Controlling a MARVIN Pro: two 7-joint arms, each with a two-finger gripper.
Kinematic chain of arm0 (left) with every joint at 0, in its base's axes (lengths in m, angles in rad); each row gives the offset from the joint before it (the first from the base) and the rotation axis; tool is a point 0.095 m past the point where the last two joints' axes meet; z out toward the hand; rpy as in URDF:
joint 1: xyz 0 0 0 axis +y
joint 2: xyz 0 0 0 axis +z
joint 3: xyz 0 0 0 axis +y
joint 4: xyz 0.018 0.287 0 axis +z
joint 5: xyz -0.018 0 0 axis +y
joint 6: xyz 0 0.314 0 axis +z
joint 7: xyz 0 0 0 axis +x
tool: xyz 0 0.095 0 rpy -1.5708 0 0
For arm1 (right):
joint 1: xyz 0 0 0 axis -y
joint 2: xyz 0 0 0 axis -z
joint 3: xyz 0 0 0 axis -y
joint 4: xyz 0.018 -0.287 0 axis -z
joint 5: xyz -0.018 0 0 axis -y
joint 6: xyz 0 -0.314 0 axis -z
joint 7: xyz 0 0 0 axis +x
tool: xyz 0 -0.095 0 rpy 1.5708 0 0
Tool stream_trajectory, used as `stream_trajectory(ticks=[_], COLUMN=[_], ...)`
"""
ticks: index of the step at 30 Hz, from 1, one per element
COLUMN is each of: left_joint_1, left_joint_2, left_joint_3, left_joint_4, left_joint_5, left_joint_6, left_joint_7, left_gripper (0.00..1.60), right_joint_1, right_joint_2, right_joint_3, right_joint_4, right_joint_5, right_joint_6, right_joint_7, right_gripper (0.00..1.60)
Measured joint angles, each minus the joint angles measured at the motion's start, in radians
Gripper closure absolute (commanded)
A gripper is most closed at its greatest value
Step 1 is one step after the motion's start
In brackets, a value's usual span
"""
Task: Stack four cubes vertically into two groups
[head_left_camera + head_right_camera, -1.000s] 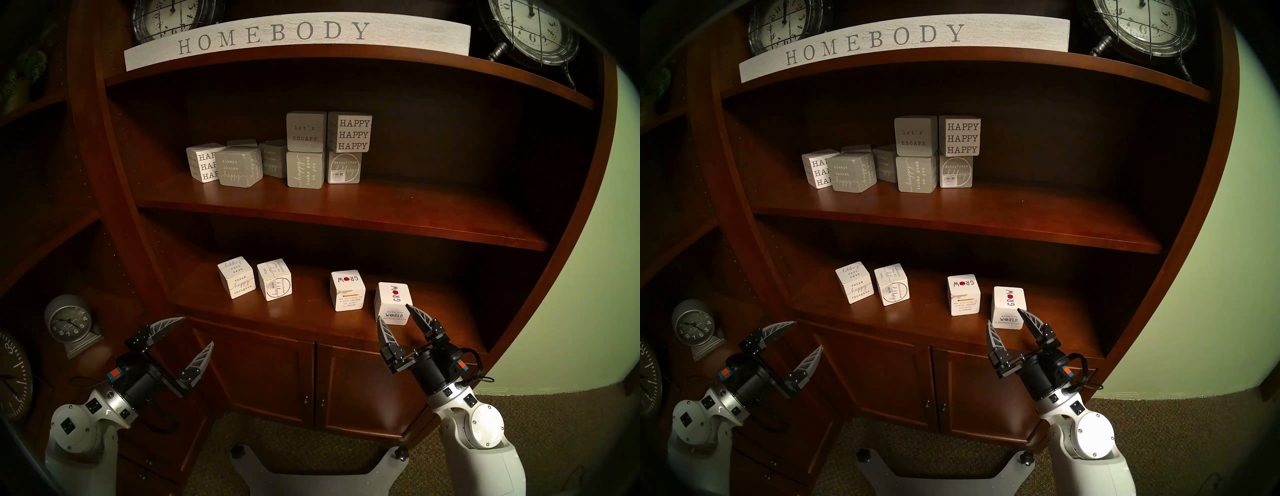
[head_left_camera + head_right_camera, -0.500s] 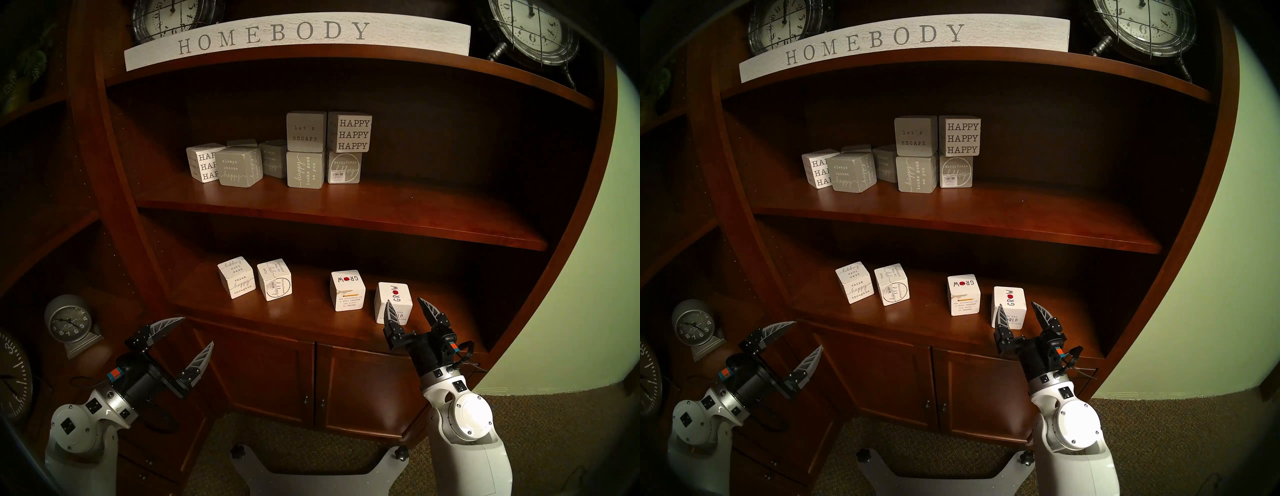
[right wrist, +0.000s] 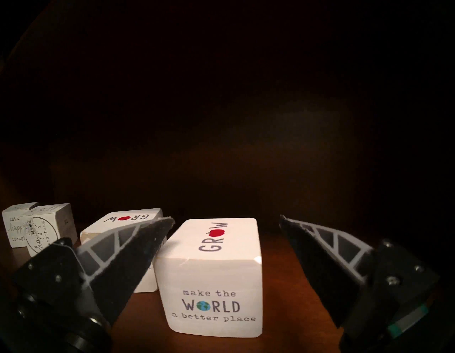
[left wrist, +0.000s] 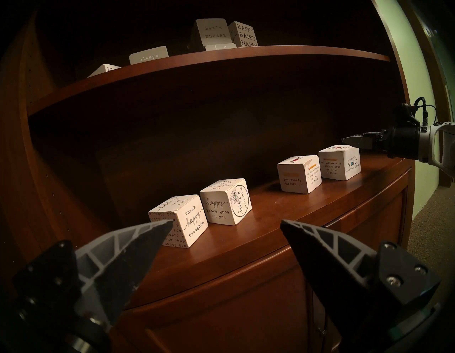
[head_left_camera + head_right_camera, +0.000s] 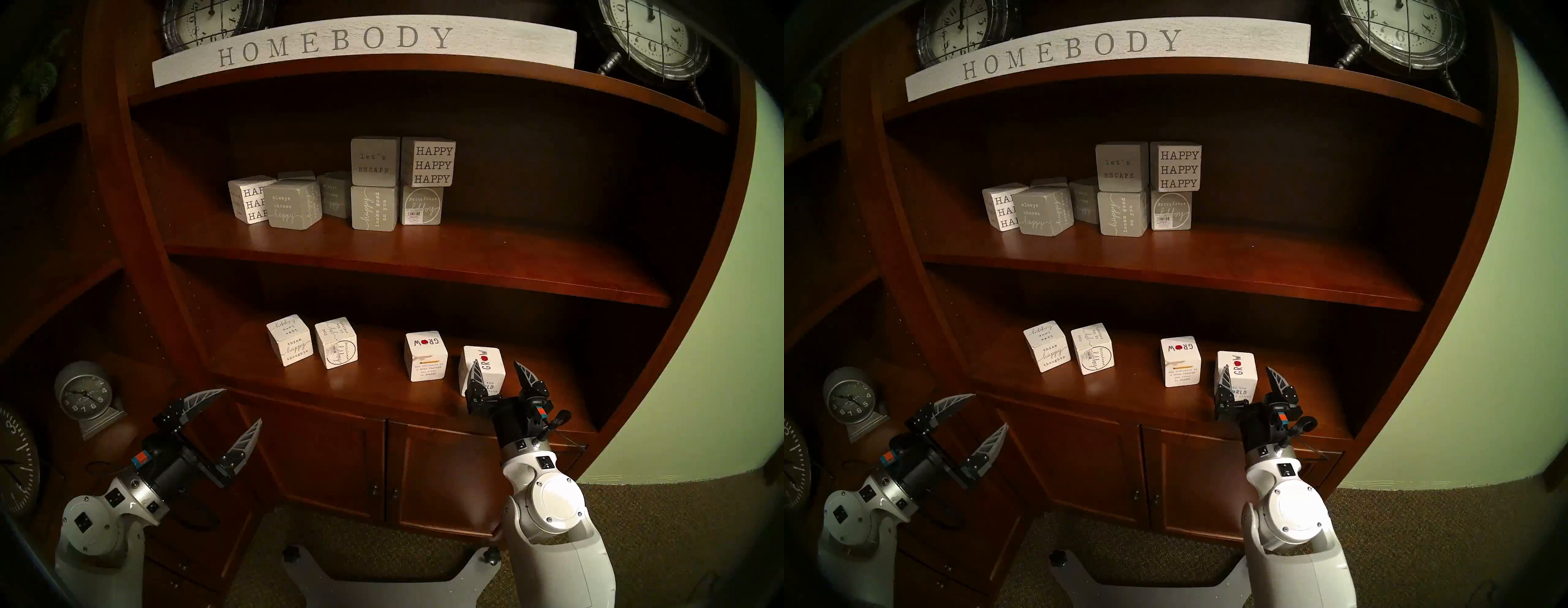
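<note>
I am holding my right gripper (image 5: 496,368) wide and level at the lower right of the head view, its fingers flanking the "WORLD" cube (image 5: 488,365) without touching it; nothing is gripped. That cube is sitting on the lower shelf (image 5: 373,386), with the second "GROW" cube (image 5: 425,356) just beside it to the left. Further left, the "think happy thoughts" cube (image 5: 289,339) and the "happy everything" cube (image 5: 336,343) are standing side by side. I am keeping my left gripper (image 5: 242,405) spread and empty at lower left, well apart from the cubes.
</note>
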Motion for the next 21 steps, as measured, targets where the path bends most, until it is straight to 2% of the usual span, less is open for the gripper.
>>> stream_trajectory(ticks=[8,21], left_joint_1=[0.0,0.0], left_joint_2=[0.0,0.0], left_joint_3=[0.0,0.0], left_joint_4=[0.0,0.0], left_joint_5=[0.0,0.0], left_joint_6=[0.0,0.0], left_joint_7=[0.0,0.0], left_gripper=[0.0,0.0], right_joint_1=[0.02,0.04], right_joint_2=[0.015,0.025], right_joint_3=[-0.049,-0.066], right_joint_4=[0.019,0.036], right_joint_5=[-0.028,-0.044], right_joint_6=[0.021,0.016], right_joint_7=[-0.118,-0.132], right_gripper=[0.0,0.0])
